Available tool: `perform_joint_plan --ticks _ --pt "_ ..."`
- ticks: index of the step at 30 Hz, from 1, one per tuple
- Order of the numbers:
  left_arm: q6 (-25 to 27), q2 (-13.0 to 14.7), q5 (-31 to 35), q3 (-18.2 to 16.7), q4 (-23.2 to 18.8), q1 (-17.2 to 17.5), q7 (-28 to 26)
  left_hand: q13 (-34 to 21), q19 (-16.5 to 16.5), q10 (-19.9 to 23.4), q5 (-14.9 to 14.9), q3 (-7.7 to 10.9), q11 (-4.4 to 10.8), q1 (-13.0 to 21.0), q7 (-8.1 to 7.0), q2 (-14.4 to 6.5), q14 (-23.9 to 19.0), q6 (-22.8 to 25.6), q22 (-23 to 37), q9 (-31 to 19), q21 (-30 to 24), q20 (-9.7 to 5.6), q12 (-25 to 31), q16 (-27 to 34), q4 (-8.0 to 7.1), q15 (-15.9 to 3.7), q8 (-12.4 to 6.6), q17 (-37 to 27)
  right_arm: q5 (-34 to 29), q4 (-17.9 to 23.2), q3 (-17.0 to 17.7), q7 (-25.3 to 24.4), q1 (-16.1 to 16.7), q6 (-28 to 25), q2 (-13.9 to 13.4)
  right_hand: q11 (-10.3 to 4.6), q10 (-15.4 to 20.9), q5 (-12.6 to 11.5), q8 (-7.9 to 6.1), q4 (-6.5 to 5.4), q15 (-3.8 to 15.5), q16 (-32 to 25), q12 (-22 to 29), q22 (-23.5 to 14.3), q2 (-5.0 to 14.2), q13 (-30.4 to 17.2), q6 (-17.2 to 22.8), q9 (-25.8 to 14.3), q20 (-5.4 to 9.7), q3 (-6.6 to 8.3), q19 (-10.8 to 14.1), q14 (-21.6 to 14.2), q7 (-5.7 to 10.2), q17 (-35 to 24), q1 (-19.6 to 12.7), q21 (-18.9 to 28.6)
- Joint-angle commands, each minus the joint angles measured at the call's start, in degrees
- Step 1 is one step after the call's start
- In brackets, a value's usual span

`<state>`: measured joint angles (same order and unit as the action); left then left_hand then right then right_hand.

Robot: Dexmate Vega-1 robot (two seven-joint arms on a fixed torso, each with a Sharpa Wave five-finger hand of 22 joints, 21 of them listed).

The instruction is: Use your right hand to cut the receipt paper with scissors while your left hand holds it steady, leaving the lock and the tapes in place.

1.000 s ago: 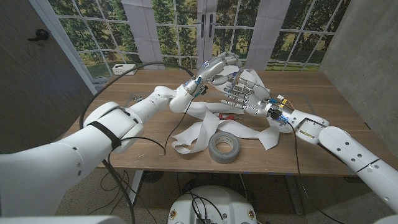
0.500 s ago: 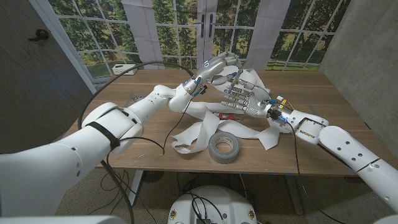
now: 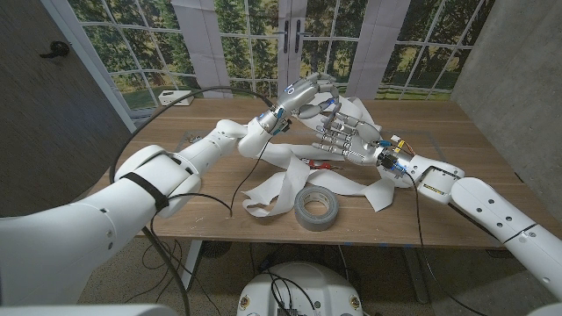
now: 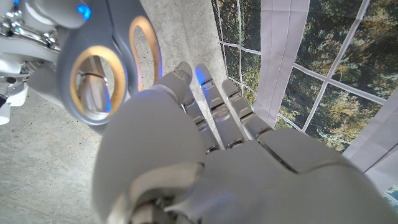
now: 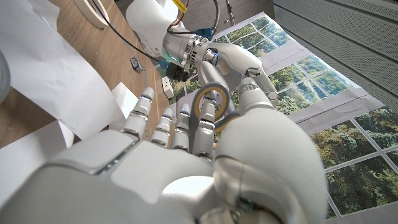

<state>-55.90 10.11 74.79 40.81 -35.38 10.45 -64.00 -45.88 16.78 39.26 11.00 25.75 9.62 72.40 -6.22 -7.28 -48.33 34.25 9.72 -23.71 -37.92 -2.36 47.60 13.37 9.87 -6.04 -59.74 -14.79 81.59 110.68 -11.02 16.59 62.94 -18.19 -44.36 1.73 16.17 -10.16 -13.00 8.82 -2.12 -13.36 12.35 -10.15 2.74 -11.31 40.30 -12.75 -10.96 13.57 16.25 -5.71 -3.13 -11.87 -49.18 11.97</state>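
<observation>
Two hands meet mid-table: left hand grips scissors (image 5: 210, 106), right hand open beside them; on the table lies receipt paper (image 3: 285, 186), w/ loops beside tape (image 3: 315, 208). Thin, floppy — prob. best pinched taut nr the blades.

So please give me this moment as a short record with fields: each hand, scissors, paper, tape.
left hand: raised over the far middle of the table, at the scissors handles
right hand: raised close by, fingers toward the scissors
scissors: grey, orange-lined loops, off the table
paper: white strip lying in loose folds
tape: grey roll, near edge
</observation>
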Motion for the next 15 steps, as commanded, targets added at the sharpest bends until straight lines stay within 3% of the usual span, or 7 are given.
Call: perform_joint_plan --ticks 1,5,6,15 --pt "-0.03 -0.19 0.06 -0.56 0.1 0.29 0.0 -0.02 0.0 0.38 -0.01 0.17 -0.11 0.2 -0.36 0.74 -0.63 -0.07 0.24 -0.12 0.01 -5.0 -0.14 0.34 0.12 -7.58 0.14 -0.16 0.07 -0.44 -0.1 0.65 0.03 0.64 0.57 -0.36 -0.08 -0.36 0.03 0.03 0.68 -0.27 -0.23 -0.11 0.27 -0.21 -0.05 -0.06 0.52 0.52 0.4 -0.34 0.44 -0.21 -0.96 -0.04" --pt "-0.39 -0.36 -0.43 -0.99 0.52 0.35 0.0 -0.02 0.01 0.38 -0.01 0.17 -0.1 0.2 -0.37 0.74 -0.63 -0.07 0.24 -0.12 0.01 -5.0 -0.14 0.34 0.12 -7.58 0.14 -0.16 -0.09 -1.01 -0.01 2.35 0.42 2.09 1.56 -0.55 -0.19 -0.32 0.07 -0.09 1.14 -0.47 -0.3 -0.12 0.46 -0.21 -0.04 -0.07 0.73 0.51 0.7 -0.78 0.64 -0.27 -1.0 0.05" --pt "-0.34 -0.35 -0.59 -1.19 0.52 0.41 0.0 -0.81 -0.94 -0.55 4.58 -0.14 -0.36 0.86 -0.68 2.02 2.44 0.34 4.43 -1.7 -0.94 -4.86 3.77 3.7 -2.92 -7.76 2.05 -3.43 -0.27 -1.25 -0.06 3.12 0.41 2.46 1.76 -0.59 -0.21 -0.31 0.07 -0.12 1.24 -0.52 -0.31 -0.13 0.5 -0.21 -0.02 -0.09 0.88 0.5 0.84 -0.89 0.66 -0.29 -1.0 0.1" --pt "-0.44 0.08 -2.01 -4.4 -0.08 1.36 0.0 -0.4 -0.31 -0.31 3.12 -0.38 0.18 0.0 -0.79 1.46 1.47 0.1 1.69 -0.94 -0.37 -4.96 2.46 2.51 -2.07 -7.75 2.1 -2.18 -1.01 -1.94 0.5 5.45 1.21 4.62 2.6 -0.76 -0.37 -0.18 0.16 -0.43 1.79 -0.75 -0.4 -0.15 0.75 -0.23 -0.03 -0.13 1.32 0.36 0.93 -1.41 1.16 -0.43 -0.83 0.06"
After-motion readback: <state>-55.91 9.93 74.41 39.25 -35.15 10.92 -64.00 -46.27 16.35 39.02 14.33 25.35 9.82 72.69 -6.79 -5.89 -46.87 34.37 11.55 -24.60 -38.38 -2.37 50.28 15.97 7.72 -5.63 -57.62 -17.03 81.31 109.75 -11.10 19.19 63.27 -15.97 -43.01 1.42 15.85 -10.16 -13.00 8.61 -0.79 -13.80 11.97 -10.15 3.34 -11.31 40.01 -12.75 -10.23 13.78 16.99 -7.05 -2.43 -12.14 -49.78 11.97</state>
